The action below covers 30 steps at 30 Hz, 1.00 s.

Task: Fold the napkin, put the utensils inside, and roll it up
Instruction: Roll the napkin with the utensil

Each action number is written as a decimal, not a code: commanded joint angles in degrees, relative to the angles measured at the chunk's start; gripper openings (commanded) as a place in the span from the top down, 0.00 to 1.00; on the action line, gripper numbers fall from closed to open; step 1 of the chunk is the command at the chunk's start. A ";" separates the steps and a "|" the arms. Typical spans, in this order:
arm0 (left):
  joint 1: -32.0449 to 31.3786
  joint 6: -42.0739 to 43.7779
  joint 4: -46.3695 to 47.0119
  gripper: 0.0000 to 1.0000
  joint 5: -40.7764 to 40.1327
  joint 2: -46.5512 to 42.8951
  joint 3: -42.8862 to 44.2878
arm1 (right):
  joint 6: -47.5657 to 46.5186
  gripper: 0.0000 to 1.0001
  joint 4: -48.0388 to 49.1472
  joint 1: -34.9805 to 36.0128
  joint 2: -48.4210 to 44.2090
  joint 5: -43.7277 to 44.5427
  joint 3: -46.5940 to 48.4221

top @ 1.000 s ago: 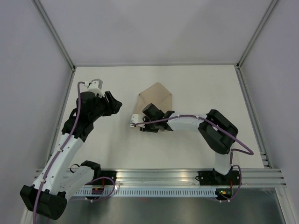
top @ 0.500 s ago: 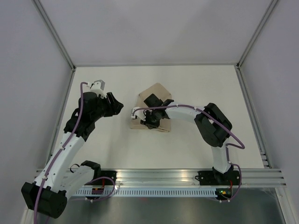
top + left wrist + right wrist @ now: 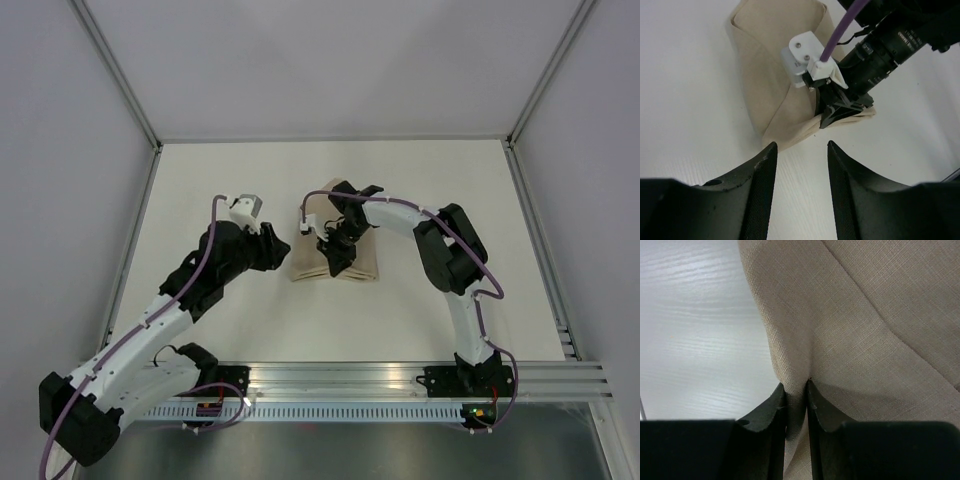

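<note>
The beige-tan napkin [image 3: 312,258] lies folded into a broad, flat shape on the white table; it also shows in the left wrist view [image 3: 771,75] and fills the right wrist view [image 3: 865,315]. My right gripper [image 3: 336,262] is shut on the napkin's near edge, cloth pinched between its jaws [image 3: 796,390]. My left gripper [image 3: 283,247] is open and empty just left of the napkin, its jaws apart above bare table [image 3: 801,155] close to the napkin's near corner. No utensils are visible; whether any lie inside the cloth cannot be told.
The white table [image 3: 450,200] is walled by grey panels with metal frame posts at the back corners. An aluminium rail [image 3: 350,375] runs along the near edge by the arm bases.
My right gripper has turned and shifted a little at the napkin's near edge. My left arm has moved right and nearer, from the table's left to beside the napkin.
</note>
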 commanded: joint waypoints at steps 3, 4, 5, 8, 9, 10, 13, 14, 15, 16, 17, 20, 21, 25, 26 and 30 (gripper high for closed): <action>-4.76 4.19 8.60 0.52 -6.70 -0.33 -6.31 | -4.92 0.82 -13.60 -2.24 6.32 4.03 -2.56; -7.12 4.72 10.61 0.52 -7.41 -0.42 -8.06 | -5.01 0.81 -13.78 -2.50 6.40 4.03 -2.56; -8.53 5.42 11.94 0.52 -9.33 -0.60 -8.86 | -5.18 0.82 -14.04 -2.59 6.58 4.03 -2.56; -15.12 10.94 18.26 0.50 -14.16 -0.16 -11.94 | -5.45 0.82 -14.39 -3.20 7.02 4.21 -2.47; -16.62 12.18 19.76 0.49 -15.22 1.15 -12.46 | -5.45 0.82 -14.39 -3.47 7.11 4.29 -2.56; -19.24 13.50 23.25 0.48 -16.37 1.94 -13.25 | -5.54 0.82 -14.39 -3.56 7.37 4.30 -2.56; -23.64 20.26 29.33 0.46 -18.40 7.12 -14.83 | -5.45 0.82 -14.22 -3.91 7.90 4.56 -2.74; -24.62 24.89 35.10 0.44 -18.23 8.61 -15.45 | -5.36 0.82 -14.04 -4.00 8.07 4.47 -2.74; -25.59 27.46 37.76 0.44 -17.70 9.85 -16.07 | -5.27 0.82 -13.87 -4.00 8.07 4.73 -2.74; -27.08 29.75 40.49 0.42 -16.91 12.82 -17.20 | -5.10 0.82 -13.69 -4.08 8.33 4.82 -2.82; -27.53 34.38 45.30 0.41 -15.86 14.24 -17.65 | -5.10 0.82 -13.43 -4.17 8.60 4.91 -2.74; -27.88 40.82 48.51 0.38 -11.48 20.04 -17.48 | -4.66 0.82 -13.16 -4.44 9.21 5.09 -2.39; -27.88 41.80 49.21 0.37 -10.67 21.27 -17.13 | -4.57 0.82 -13.08 -4.52 9.30 5.09 -2.39; -27.88 46.63 48.08 0.35 -6.98 28.73 -13.53 | -4.22 0.83 -12.29 -4.61 9.74 5.44 -2.39; -27.88 47.26 48.25 0.34 -6.28 29.71 -13.09 | -4.04 0.83 -12.28 -4.70 9.83 5.53 -2.39; -27.88 49.37 46.94 0.34 -3.11 34.28 -10.20 | -4.22 0.83 -12.28 -4.88 10.18 5.61 -2.39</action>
